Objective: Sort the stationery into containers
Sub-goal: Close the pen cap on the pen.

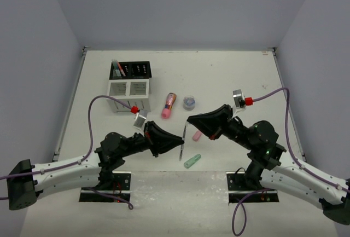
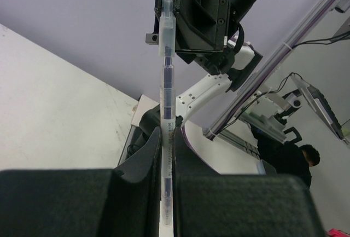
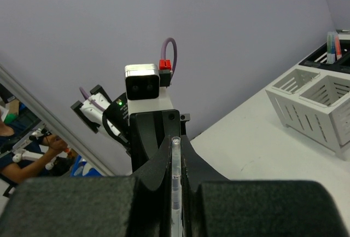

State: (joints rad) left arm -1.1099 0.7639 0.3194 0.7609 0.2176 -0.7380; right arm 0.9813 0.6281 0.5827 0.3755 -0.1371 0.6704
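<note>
Currently the left gripper is closed on a thin pen with a clear barrel; the right gripper is clamped on the same pen at its other end. The two grippers meet tip to tip above the near centre of the desk, and the pen spans between them, held off the surface.

In the left wrist view the pen rises from between the left gripper fingers to the right gripper; in the right wrist view the pen lies in the slot of the right gripper, pointing at the left arm's wrist camera.

The organiser stands at the far left, well apart from the pen; its black rack holds upright pens in its left corner, and the white box adjoins it on the near side. A pink tube and a small roll lie right of the organiser; a pink capsule lies just right of the pen; a green capsule lies nearer, just right of the pen's near end.
</note>
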